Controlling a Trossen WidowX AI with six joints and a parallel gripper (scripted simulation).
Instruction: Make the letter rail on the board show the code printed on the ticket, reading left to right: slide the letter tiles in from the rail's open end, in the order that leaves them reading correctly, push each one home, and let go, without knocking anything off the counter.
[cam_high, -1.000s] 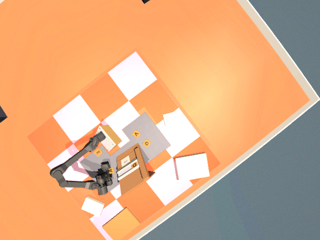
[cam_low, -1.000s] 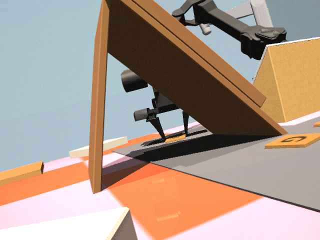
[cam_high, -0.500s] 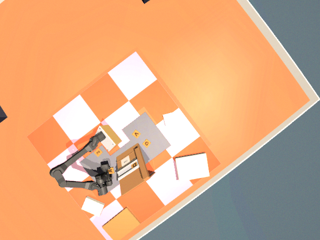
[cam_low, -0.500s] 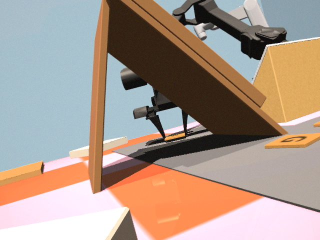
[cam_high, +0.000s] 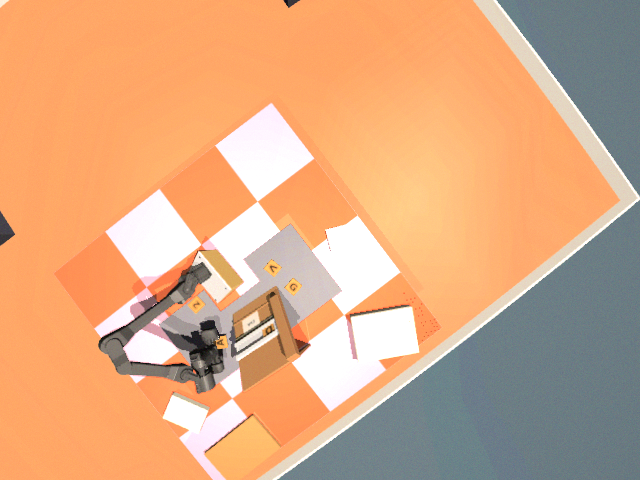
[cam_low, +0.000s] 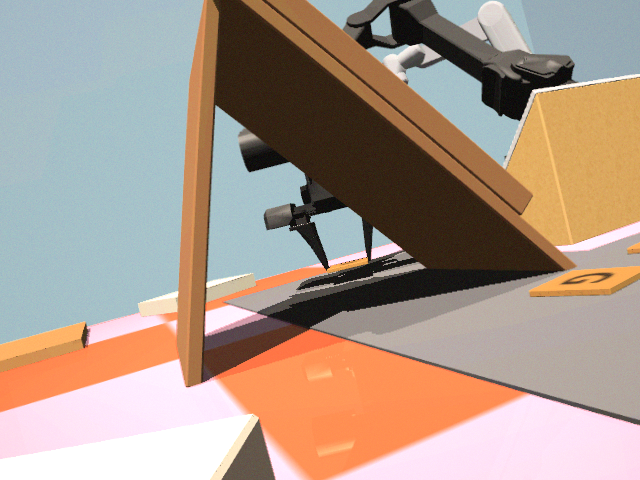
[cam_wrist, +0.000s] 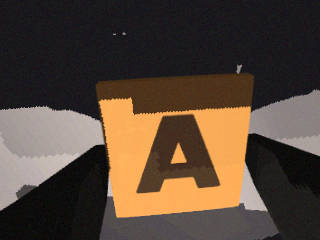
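My gripper (cam_low: 348, 264) (cam_wrist: 177, 149) is shut on the A tile (cam_high: 221, 342) (cam_low: 348, 265) (cam_wrist: 177, 195), holding it by its sides a little above the grey mat (cam_high: 317, 273) (cam_low: 465, 341), beside the tilted brown board (cam_high: 263, 366) (cam_low: 361, 134). The white letter rail (cam_high: 247, 347) on the board holds one tile (cam_high: 268, 329) that looks like D. The ticket (cam_high: 251, 321) is above the rail, too small to read. A V tile (cam_high: 272, 267) and a G tile (cam_high: 293, 286) (cam_low: 584, 281) lie near the board. Another tile (cam_high: 195, 304), Z or N, lies on the arm's side.
A tan and white box (cam_high: 223, 268) (cam_low: 594, 170) stands near the arm. A large white box (cam_high: 385, 333) (cam_low: 155, 444) is across the board from the arm. A small white block (cam_high: 186, 411) (cam_low: 232, 288) and an orange block (cam_high: 242, 446) (cam_low: 41, 347) lie past the board's other end.
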